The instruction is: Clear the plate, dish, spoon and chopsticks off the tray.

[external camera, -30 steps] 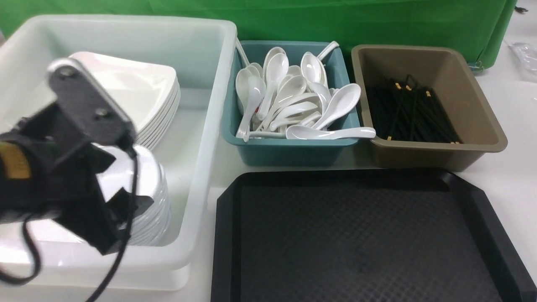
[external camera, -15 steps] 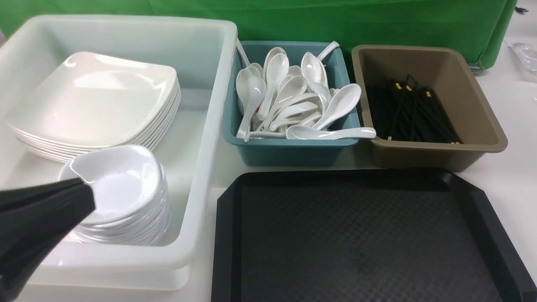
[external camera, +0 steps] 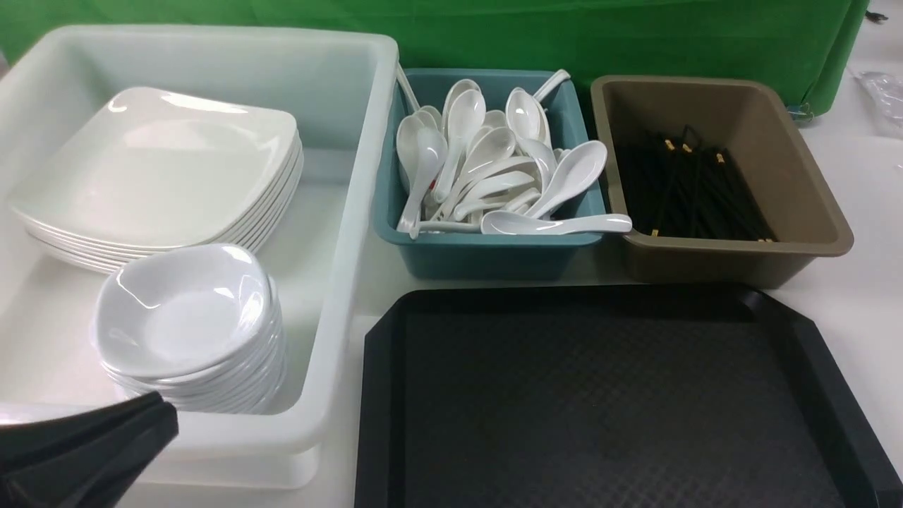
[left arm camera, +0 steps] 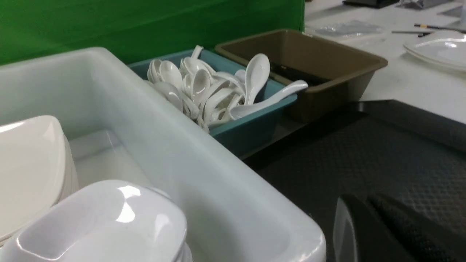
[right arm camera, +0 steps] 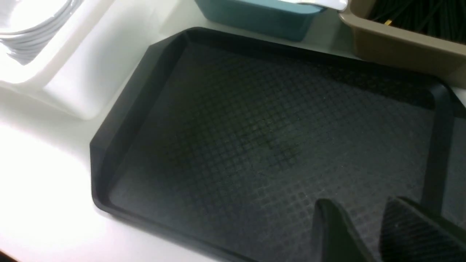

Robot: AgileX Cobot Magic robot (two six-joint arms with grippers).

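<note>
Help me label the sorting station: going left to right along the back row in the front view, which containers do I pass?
Large white plastic tub holding stacked plates and dishes → teal plastic bin heaped with white soup spoons → brown plastic bin holding black chopsticks.

green cloth backdrop [external camera: 564, 35] hangs behind a white tabletop [external camera: 861, 296], brightly lit.
</note>
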